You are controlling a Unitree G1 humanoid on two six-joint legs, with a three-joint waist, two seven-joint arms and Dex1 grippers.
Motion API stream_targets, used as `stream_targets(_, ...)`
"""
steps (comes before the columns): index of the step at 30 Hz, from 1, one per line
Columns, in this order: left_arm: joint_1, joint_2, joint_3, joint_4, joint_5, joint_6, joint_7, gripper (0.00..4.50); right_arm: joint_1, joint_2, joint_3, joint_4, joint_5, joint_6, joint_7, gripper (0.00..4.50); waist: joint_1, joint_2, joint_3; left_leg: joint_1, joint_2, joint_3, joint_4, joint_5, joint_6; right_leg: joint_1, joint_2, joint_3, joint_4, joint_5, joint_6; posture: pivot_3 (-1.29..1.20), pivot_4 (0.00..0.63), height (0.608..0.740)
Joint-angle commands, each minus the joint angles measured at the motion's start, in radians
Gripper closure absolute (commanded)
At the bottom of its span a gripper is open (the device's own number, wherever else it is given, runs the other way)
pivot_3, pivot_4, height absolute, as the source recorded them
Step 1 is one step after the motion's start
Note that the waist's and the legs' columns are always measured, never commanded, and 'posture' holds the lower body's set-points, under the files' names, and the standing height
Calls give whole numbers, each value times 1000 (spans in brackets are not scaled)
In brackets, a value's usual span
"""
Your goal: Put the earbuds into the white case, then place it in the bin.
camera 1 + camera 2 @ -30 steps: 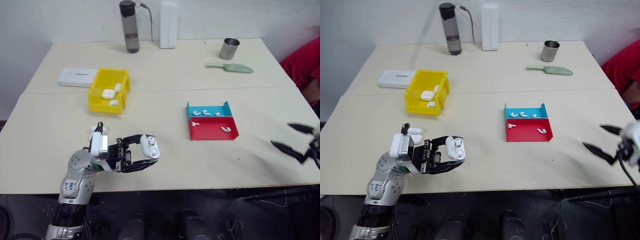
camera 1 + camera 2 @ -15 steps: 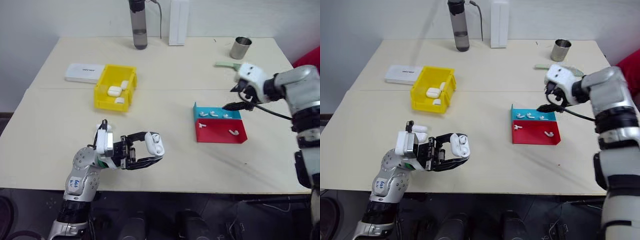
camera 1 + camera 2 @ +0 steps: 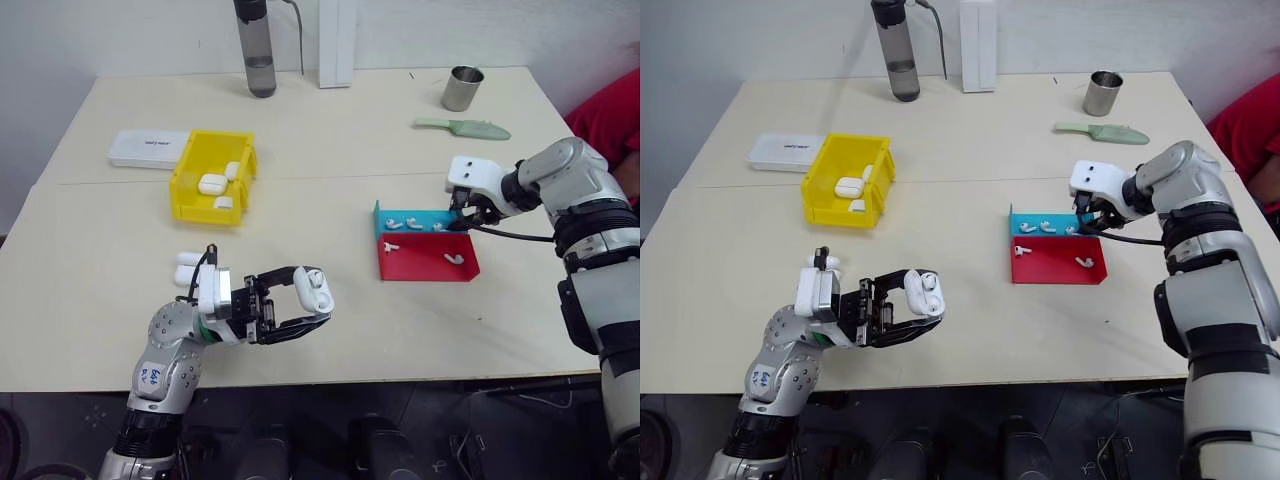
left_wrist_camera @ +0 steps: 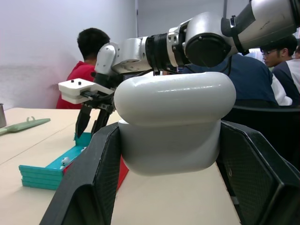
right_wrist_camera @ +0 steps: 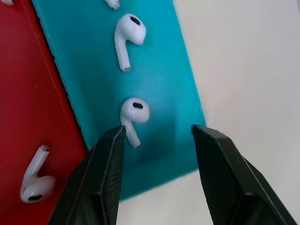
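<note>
My left gripper point(image 3: 316, 297) is shut on a white case point(image 3: 318, 286), held above the table's near edge; the case point(image 4: 174, 119) sits between both black fingers point(image 4: 101, 178). My right gripper point(image 5: 158, 129) hangs open over the blue half of the red and blue tray point(image 3: 425, 262). One of the earbuds point(image 5: 134, 111) lies between its fingers, close to one fingertip. More earbuds point(image 3: 408, 222) lie in the blue half and others point(image 3: 452, 258) in the red half. The yellow bin point(image 3: 186, 190) stands at the back left with white cases point(image 3: 212, 184) inside.
Two spare white cases point(image 3: 188, 266) lie on the table beside my left hand. A flat white box point(image 3: 150, 148), a bottle point(image 3: 255, 50), an upright white box point(image 3: 337, 45), a metal cup point(image 3: 462, 88) and a green scoop point(image 3: 465, 127) line the far side. A person in red point(image 3: 605, 120) sits at the right.
My right arm swung in from the right edge and came down over the tray's blue half, its jaws narrowing. The left gripper kept the case in place. The camera shifted.
</note>
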Motion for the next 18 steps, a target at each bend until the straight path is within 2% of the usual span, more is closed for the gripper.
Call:
stream_targets(1, 11, -1, -4, -55, 6, -18, 16, 1686, -29, 8, -8, 17, -20, -18, -5, 2248, 1, 0, 0, 0, 0, 0, 0, 0, 0, 0, 0, 0, 0, 0, 0, 0, 150, 740)
stream_targets(14, 16, 13, -1, -66, -3, -7, 34, 1686, -42, 35, -3, 37, -69, 56, 1, 2248, 5, 0, 0, 0, 0, 0, 1, 0, 0, 0, 0, 0, 2, 0, 0, 0, 150, 740)
stream_targets(18, -10, 19, 7, -41, -9, -4, 23, 1686, -49, 51, -20, 53, -66, 140, 9, 2248, 5, 0, 0, 0, 0, 0, 2, 0, 0, 0, 0, 0, 3, 0, 0, 0, 150, 740)
